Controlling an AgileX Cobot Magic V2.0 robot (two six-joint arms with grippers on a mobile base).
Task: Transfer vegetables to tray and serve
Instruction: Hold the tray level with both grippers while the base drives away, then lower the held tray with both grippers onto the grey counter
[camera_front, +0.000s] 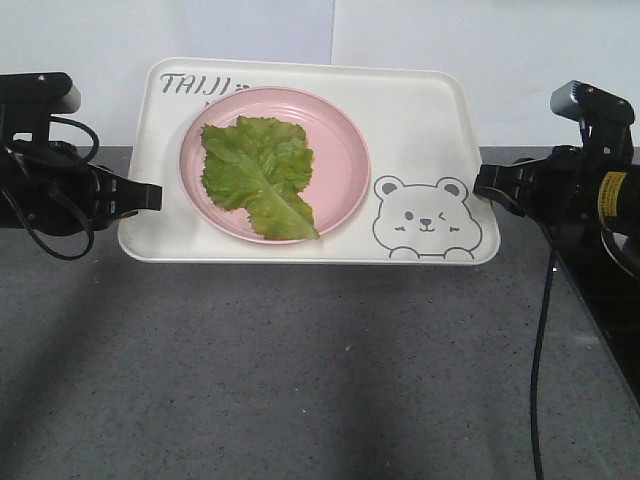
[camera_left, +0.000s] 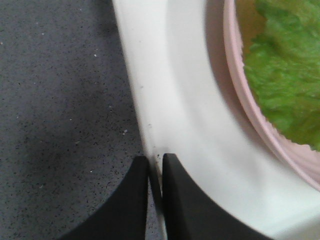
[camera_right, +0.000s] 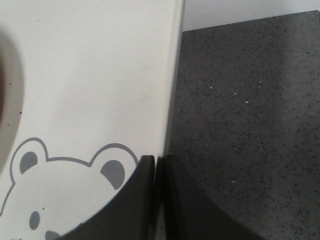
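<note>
lettuce (camera_front: 258, 175): I see its rib running diagonally, tip toward tray's (camera_front: 420, 110) front edge
fingers: left gripper (camera_left: 155, 172) and right gripper (camera_right: 156, 172) pinch tray rims
table (camera_front: 300, 380): grey speckled

Green lettuce leaf (camera_front: 258, 174) flat on pink plate (camera_front: 345, 150), atop cream tray (camera_front: 420, 110).

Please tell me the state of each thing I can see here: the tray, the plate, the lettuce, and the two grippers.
tray: gripped at both side rims, far edge tilted up.
pink plate: upright on the tray, holding the leaf.
lettuce leaf: lying flat in the plate.
left gripper: shut on the tray's left rim.
right gripper: shut on the tray's right rim.
</note>
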